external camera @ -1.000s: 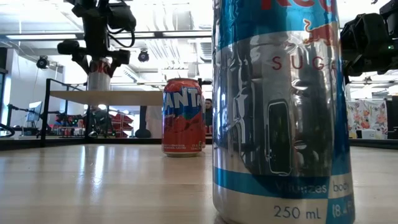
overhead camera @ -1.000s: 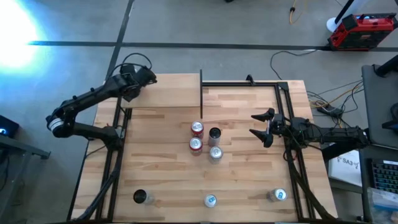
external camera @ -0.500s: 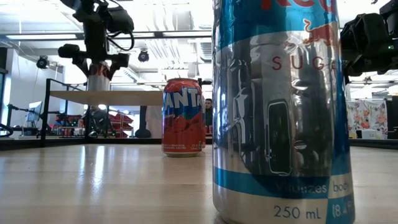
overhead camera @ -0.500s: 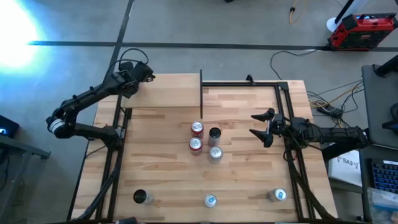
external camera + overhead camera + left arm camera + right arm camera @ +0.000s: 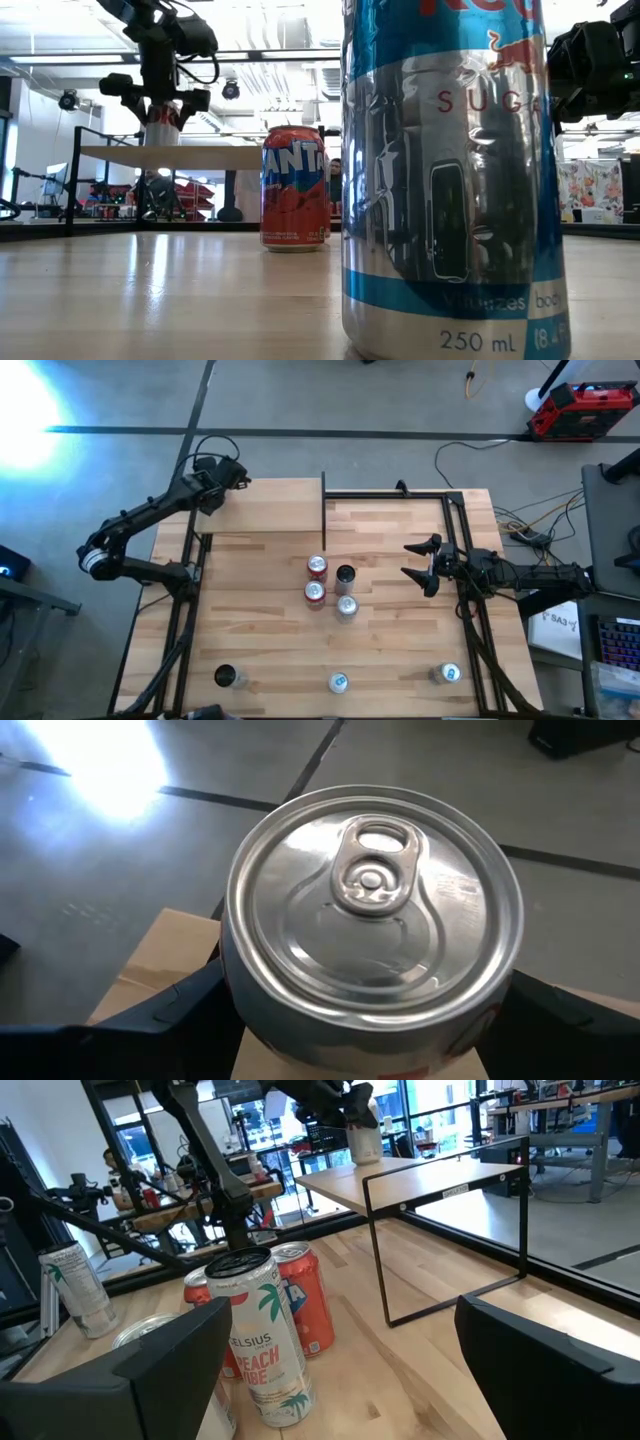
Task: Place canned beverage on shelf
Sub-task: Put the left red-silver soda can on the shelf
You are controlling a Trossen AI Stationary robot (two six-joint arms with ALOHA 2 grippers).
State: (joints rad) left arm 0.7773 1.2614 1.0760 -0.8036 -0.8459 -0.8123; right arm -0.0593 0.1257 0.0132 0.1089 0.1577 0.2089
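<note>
At the desk's (image 5: 260, 650) eleven o'clock corner, the shelf (image 5: 270, 508) lies beneath the left tool (image 5: 228, 477), whose fingers, partly spread, clamp an upright canned beverage (image 5: 372, 935) just above the board. At three o'clock, the right tool (image 5: 418, 565) hangs wide apart, holding nothing.

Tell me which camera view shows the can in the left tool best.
The left wrist view: the can fills it, lid and tab clear, between the left tool. The low view shows it small above the shelf; the right wrist view, distant; the high view hides it.
</note>
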